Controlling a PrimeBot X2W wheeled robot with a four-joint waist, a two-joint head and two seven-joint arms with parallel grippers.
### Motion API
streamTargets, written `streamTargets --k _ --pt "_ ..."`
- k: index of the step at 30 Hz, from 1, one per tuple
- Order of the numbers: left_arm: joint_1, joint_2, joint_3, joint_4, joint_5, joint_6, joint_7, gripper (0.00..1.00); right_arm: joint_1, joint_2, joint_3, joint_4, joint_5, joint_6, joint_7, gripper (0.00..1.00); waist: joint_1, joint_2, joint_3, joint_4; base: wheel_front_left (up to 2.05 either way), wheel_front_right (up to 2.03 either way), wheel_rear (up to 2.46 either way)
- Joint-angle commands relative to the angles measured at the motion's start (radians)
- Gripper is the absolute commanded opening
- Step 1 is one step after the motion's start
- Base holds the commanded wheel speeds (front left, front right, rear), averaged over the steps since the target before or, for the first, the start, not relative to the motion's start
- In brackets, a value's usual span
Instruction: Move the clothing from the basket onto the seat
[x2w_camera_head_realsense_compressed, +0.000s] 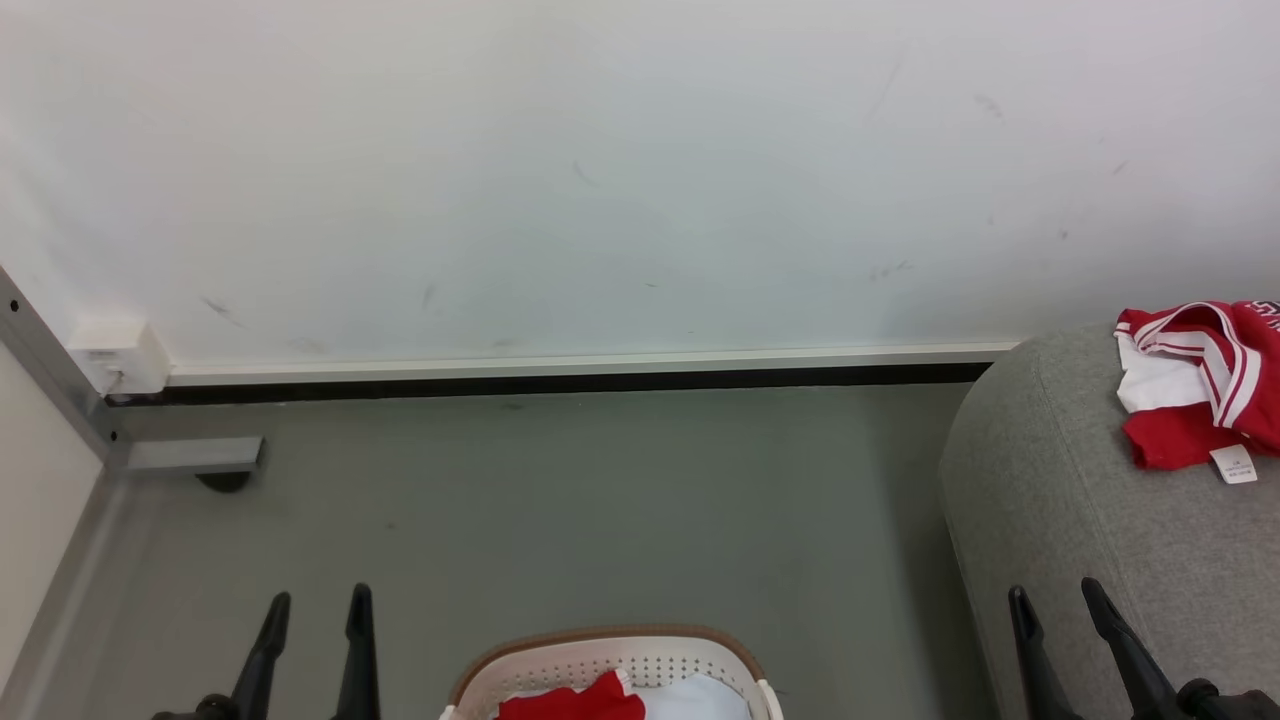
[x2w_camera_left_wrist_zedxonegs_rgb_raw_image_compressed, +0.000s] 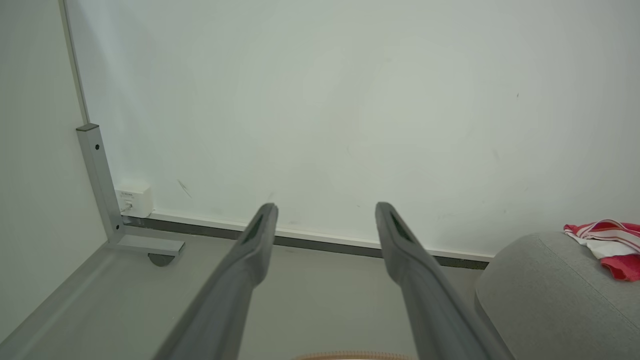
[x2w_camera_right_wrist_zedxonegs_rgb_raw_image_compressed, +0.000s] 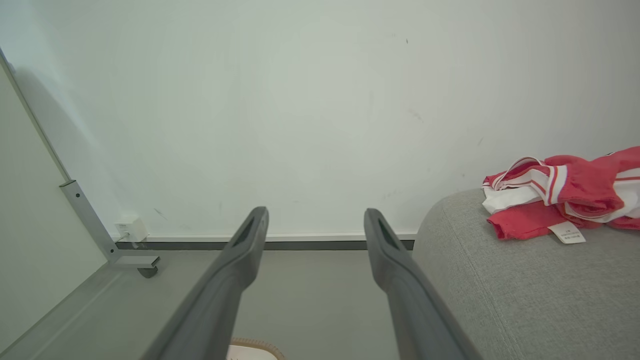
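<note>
The left end effector (x2w_camera_head_realsense_compressed: 320, 595) and the right end effector (x2w_camera_head_realsense_compressed: 1054, 590) both hang in front of the robot with their fingers spread apart and nothing between them. The basket (x2w_camera_head_realsense_compressed: 610, 642) sits on the floor (x2w_camera_head_realsense_compressed: 600, 500) right between them — an easy spot for either arm to dip in. One red garment (x2w_camera_head_realsense_compressed: 572, 702) lies inside it, beside a pale cloth (x2w_camera_head_realsense_compressed: 705, 698). Another red and white garment (x2w_camera_head_realsense_compressed: 1195, 390) lies bunched on the seat (x2w_camera_head_realsense_compressed: 1060, 520), near its rounded end. The seat is just to the right of the basket, so a lifted piece has a short trip. The job looks partly done — I think the piece in the basket is next, and the spread fingers look ready to reach down for it.
</note>
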Motion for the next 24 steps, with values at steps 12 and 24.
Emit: streamTargets --k 12,24 --pt "-0.023 -0.064 0.073 0.025 0.087 -0.091 0.000 1.00 -0.041 -0.005 0.018 -0.011 0.027 -0.002 -0.020 1.00 0.0000 0.0000 0.024 -0.011 0.00 0.00 0.00" --pt "-0.180 -0.064 0.041 0.100 0.137 -0.139 0.000 1.00 -0.148 0.000 0.023 -0.041 0.033 -0.003 -0.031 1.00 0.0000 0.0000 0.234 -0.063 0.00 0.00 0.00"
